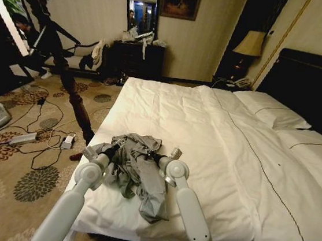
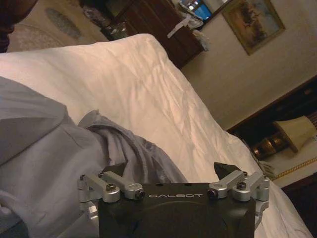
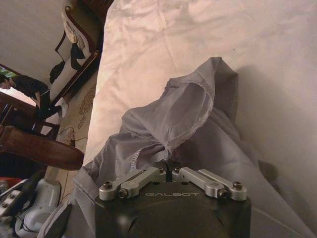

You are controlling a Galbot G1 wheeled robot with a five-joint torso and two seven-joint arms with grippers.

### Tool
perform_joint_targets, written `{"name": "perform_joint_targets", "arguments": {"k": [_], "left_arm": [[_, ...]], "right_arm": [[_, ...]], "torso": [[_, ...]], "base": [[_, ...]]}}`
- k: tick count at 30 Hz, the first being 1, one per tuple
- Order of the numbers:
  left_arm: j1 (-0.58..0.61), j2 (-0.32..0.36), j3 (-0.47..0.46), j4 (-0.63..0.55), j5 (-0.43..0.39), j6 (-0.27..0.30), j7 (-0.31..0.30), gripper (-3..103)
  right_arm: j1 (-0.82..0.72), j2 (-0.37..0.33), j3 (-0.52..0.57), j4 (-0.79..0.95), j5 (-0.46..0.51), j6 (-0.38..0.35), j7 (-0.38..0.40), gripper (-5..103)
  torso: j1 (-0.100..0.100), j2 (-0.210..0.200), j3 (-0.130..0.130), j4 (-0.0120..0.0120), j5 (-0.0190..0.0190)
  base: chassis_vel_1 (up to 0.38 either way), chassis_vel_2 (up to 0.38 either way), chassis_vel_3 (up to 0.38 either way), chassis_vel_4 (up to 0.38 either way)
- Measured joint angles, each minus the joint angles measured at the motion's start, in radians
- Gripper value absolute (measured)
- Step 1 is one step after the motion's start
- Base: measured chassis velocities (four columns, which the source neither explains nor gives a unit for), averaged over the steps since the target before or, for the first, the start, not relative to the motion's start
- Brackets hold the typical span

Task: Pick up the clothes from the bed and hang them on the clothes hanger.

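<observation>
We see the crumpled light grey thin-fabric shirt (image 1: pixel 138 170) lying near the foot of the large bed with the white duvet (image 1: pixel 216 144), bunched between our two arms, its longer trail running back toward our base. Our right gripper (image 3: pixel 170 171) is pinched closed on a fold of the grey cloth. Our left gripper (image 2: pixel 171 173) stands spread wide, the fabric just beside and under one finger; it seems to be touching, though we cannot be sure. The right arm therefore has the shirt, and the left is nearest the free bulk.
</observation>
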Motion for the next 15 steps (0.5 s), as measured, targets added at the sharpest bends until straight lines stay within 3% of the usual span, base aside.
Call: {"name": "perform_joint_targets", "arguments": {"k": [8, 15], "left_arm": [[-0.052, -0.014, 0.018, 0.066, -0.010, -0.001, -0.001, 103], [-0.091, -0.036, 0.045, 0.104, -0.014, -0.003, -0.011, 97]], "right_arm": [[-0.001, -0.016, 0.005, 0.015, 0.015, 0.001, 0.004, 0], [-0.014, -0.023, 0.008, 0.022, 0.018, 0.002, 0.005, 0]], "torso": [[0.000, 0.000, 0.000, -0.0003, -0.0001], [0.000, 0.000, 0.000, -0.0003, -0.0001]], "base": [[0.000, 0.000, 0.000, 0.000], [0.000, 0.000, 0.000, 0.000]]}}
